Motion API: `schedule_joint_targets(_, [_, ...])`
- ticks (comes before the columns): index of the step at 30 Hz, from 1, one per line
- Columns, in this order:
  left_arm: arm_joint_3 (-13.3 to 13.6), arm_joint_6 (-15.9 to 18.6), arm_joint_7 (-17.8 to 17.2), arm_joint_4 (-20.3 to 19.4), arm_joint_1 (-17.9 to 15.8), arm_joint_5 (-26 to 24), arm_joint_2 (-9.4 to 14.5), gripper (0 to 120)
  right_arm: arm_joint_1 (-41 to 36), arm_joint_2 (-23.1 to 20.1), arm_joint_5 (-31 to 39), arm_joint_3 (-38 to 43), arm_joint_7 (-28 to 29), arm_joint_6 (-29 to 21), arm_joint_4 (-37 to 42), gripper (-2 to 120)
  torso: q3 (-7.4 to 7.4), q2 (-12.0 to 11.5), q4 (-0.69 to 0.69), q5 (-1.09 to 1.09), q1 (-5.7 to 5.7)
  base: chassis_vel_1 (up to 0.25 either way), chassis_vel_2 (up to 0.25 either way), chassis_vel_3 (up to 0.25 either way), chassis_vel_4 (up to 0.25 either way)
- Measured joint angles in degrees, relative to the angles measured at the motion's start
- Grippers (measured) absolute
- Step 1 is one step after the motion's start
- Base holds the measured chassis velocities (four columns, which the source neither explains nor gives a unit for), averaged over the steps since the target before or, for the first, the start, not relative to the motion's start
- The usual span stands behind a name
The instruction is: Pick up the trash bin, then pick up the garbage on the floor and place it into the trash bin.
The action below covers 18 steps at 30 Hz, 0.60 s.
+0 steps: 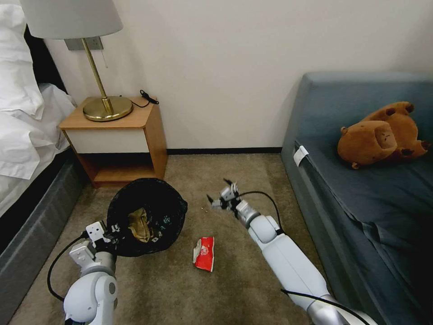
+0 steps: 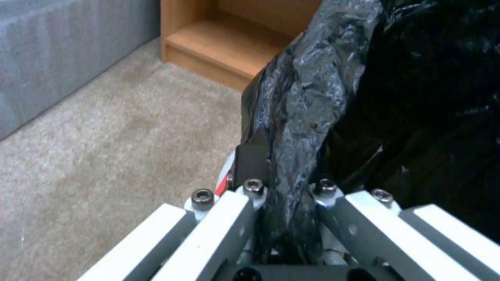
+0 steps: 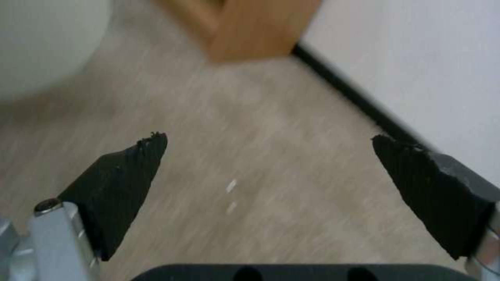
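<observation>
left gripper (image 1: pixel 109 231) clamping black-bagged round trash bin (image 1: pixel 149 212) rim, lower left; right gripper (image 1: pixel 219 192) hovering with fingers apart, centre, beyond red-white crumpled wrapper (image 1: pixel 204 253).

Trash bin (image 1: pixel 149 212): black-bag lined, tilted, mouth facing the camera; crumpled brown paper bag (image 1: pixel 139 224) inside. Red-white crumpled wrapper (image 1: pixel 204 253) flat on carpet, just beside the bin.

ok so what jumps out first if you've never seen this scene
The trash bin, lined in black, with the left pincer clamped on its rim and brown paper inside. Next, the red-white wrapper lying on the carpet between the arms, and the right pincer open above the floor beyond it.
</observation>
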Motion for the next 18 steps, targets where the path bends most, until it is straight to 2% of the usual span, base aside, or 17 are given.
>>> schedule_joint_targets(6, [-0.24, -0.66, 0.30, 0.86, 0.02, 0.49, -0.21, 1, -0.42, 2.48, -3.10, -1.72, -2.06, 1.62, -4.93, 100, 0.00, 0.00, 0.00, 0.00, 0.00, 0.000, 0.000, 0.000, 0.000])
schedule_joint_targets(13, [-0.14, -1.17, 0.59, 1.28, -0.01, 0.64, -0.57, 1, -1.96, 4.18, -1.71, -2.69, -2.20, 1.61, -6.87, 100, 0.00, 0.00, 0.01, 0.00, 0.00, 0.000, 0.000, 0.000, 0.000])
schedule_joint_targets(18, [-0.12, -1.29, 0.72, 1.59, -0.34, 0.68, -0.65, 1, -2.99, 3.84, -0.35, -3.89, -2.50, 1.62, -7.12, 100, 0.00, 0.00, 0.00, 0.00, 0.00, 0.000, 0.000, 0.000, 0.000])
